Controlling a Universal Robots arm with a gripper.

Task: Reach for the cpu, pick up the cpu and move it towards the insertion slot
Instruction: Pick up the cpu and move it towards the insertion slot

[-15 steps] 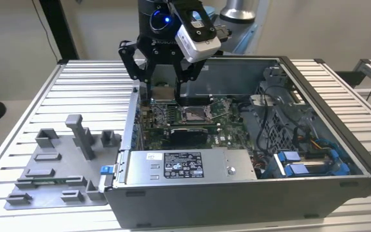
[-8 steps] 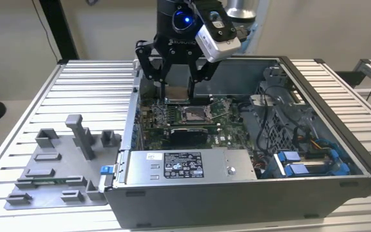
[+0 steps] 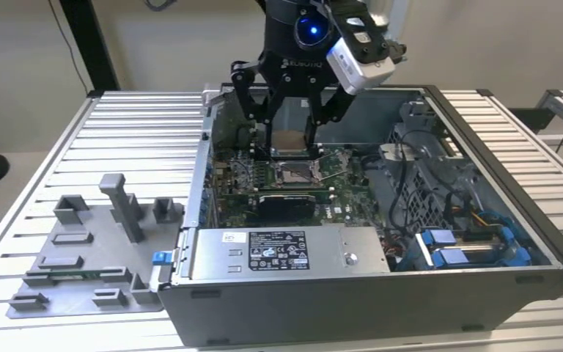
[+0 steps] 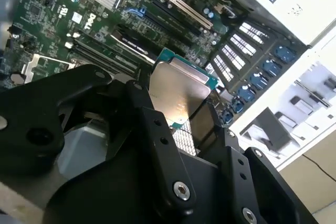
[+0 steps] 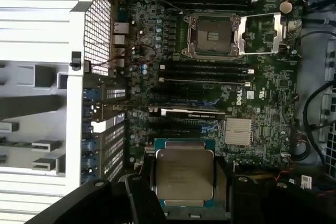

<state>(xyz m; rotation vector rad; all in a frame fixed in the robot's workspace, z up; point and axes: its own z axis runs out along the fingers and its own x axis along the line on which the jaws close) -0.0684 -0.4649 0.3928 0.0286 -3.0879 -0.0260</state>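
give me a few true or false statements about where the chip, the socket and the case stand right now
1. The gripper holds the chip between its jaws. True.
2. The chip is already seated in the socket. False: it hangs above the board, apart from the socket.
3. The socket's metal frame is swung open. True.
4. The computer case is closed with a side panel. False: its side is open and the board shows.
5. The grey fixture plate lies inside the case. False: it lies on the table beside the case, at the exterior view's left.
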